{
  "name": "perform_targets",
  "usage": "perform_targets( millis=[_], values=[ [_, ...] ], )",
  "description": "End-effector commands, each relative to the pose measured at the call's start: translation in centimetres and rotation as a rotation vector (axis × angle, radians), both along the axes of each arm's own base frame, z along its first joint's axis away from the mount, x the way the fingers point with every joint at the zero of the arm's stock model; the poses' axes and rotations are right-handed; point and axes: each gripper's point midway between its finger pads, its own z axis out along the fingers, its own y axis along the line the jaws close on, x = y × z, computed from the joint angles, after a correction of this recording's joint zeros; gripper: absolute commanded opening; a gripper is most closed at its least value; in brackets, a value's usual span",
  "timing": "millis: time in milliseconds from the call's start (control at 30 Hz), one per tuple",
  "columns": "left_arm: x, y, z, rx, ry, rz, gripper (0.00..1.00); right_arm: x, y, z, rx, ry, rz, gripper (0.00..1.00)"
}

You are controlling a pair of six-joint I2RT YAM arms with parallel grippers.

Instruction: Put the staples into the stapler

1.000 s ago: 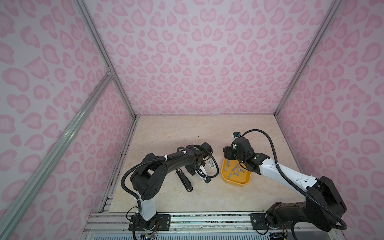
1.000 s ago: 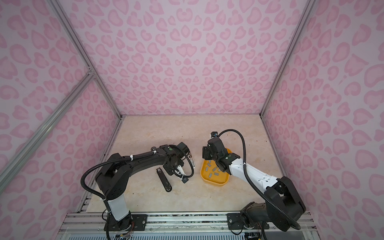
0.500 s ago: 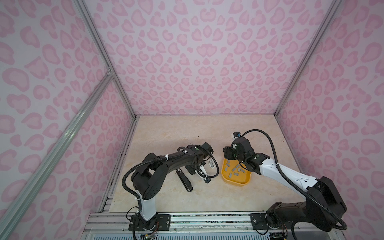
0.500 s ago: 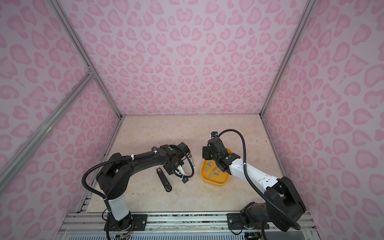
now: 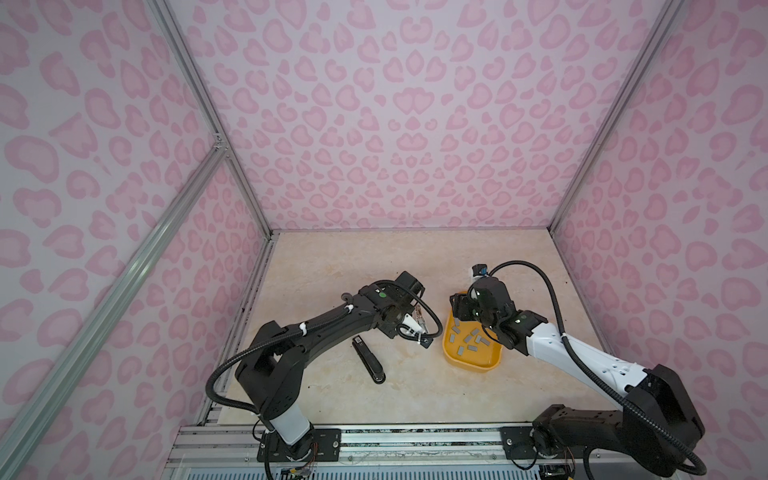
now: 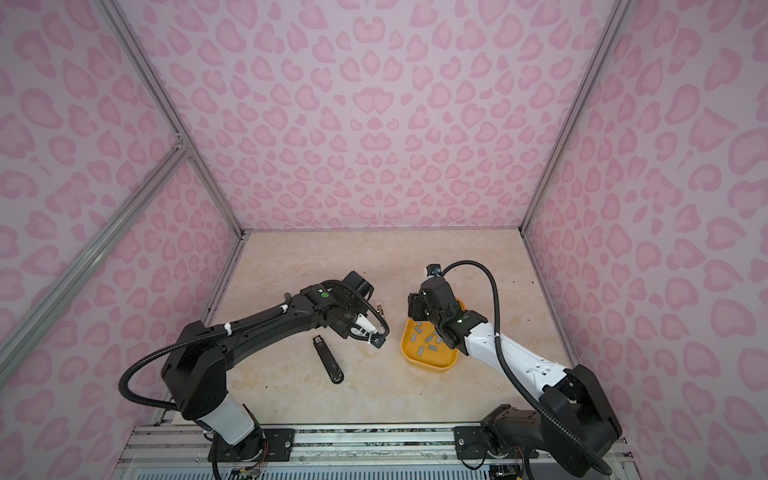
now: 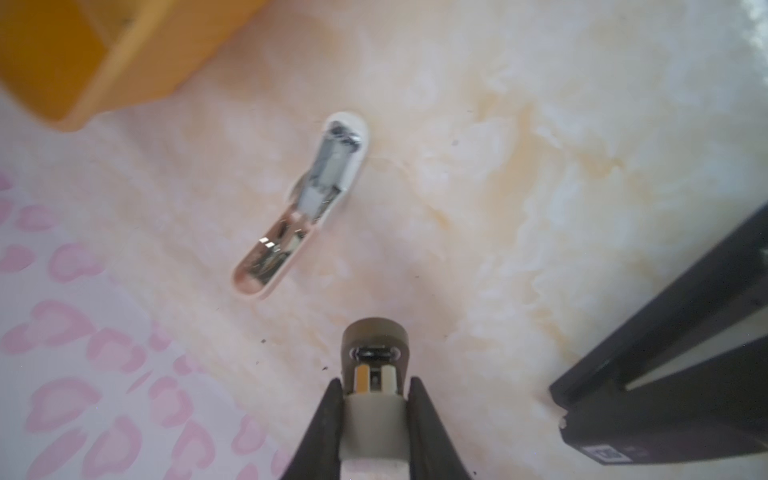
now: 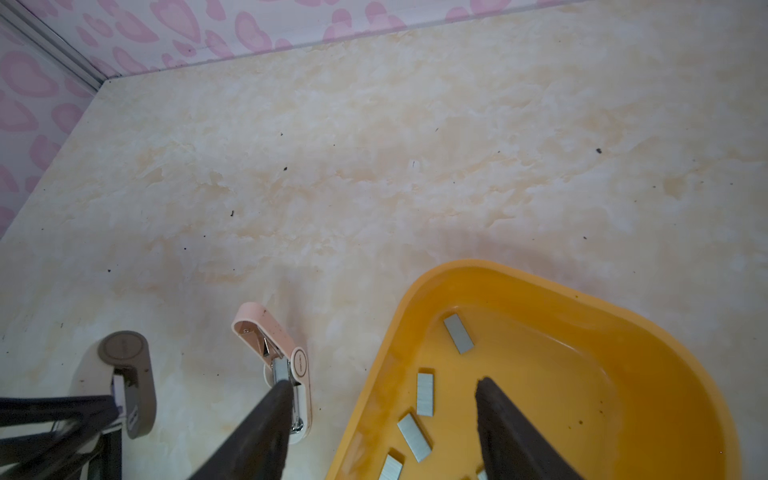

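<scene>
While the left gripper (image 7: 375,382) is pressed together on the grey-topped stapler (image 7: 376,336), the right gripper (image 8: 382,386) stands spread wide with nothing between its fingers. In the left wrist view the two black fingers pinch the white body of this stapler from both sides, and its rounded grey nose points away from the camera, over the marble-like table (image 7: 540,166). The stapler is lifted clear of the table. The right wrist view shows the same stapler (image 8: 124,353) from its side, with the left fingers clamped around its rear part.

The staples (image 8: 424,392) lie loose on the floor of the yellow tray (image 8: 409,307), scattered in different directions. In both top views they appear as small grey strips (image 5: 468,339) (image 6: 419,351) inside the tray, which sits on the right half of the table. The right gripper hangs over the tray's left rim: one finger is above the tray floor, the other stands outside the tray, in front of the pink stapler (image 8: 274,365).

This pink stapler (image 7: 303,208) lies opened flat on the table between the two grippers, just beside the tray, with its metal channel facing up. A black stapler (image 5: 368,359) lies closed on the table, nearer to the robot bases, apart from both grippers.
</scene>
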Motion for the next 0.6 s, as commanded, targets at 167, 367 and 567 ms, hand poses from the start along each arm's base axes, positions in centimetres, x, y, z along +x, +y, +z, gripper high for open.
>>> perform_targets(
  millis=[167, 367, 567],
  values=[
    [1.7, -0.8, 10.4, -0.428, -0.094, 0.410, 0.04, -0.4, -1.9, 2.5, 0.054, -0.130, -0.073, 0.68],
    [0.9, -1.6, 14.8, -0.903, -0.027, 0.622, 0.03, -0.9, -2.3, 3.7, 0.093, -0.189, -0.080, 0.68],
    [-2.1, 1.8, 15.3, -1.166, -0.005, 0.702, 0.04, -1.1, -1.3, 4.1, 0.102, -0.211, -0.025, 0.67]
  ],
)
